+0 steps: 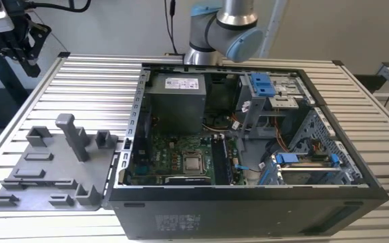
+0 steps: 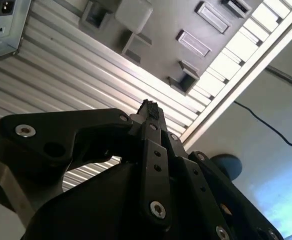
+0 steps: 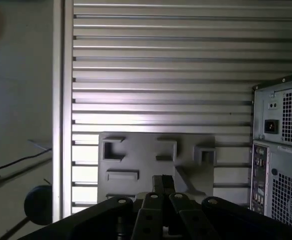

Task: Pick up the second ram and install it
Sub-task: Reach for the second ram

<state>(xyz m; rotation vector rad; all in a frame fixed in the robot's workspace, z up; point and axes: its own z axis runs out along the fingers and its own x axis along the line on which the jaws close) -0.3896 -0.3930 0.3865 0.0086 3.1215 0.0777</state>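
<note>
My gripper (image 1: 30,62) hangs high over the far corner of the table, at the exterior view's left, well away from the open computer case (image 1: 248,202). In both wrist views its black fingers (image 2: 148,107) (image 3: 163,183) are pressed together, with nothing visible between them. Below them lies the grey parts fixture (image 1: 42,174) (image 3: 156,160) (image 2: 186,30), whose holders look bare except for one pair with a thin dark stick lying across it. The stick is likely the second ram. Dark memory slots (image 1: 223,161) run beside the processor (image 1: 193,163) on the motherboard.
The case stands open on the slatted aluminium table (image 1: 93,91), with the power supply (image 1: 176,101) at the back and blue drive brackets (image 1: 262,83) on the right. The arm's base (image 1: 222,35) rises behind the case. A cable lies on the floor past the table edge (image 2: 266,125).
</note>
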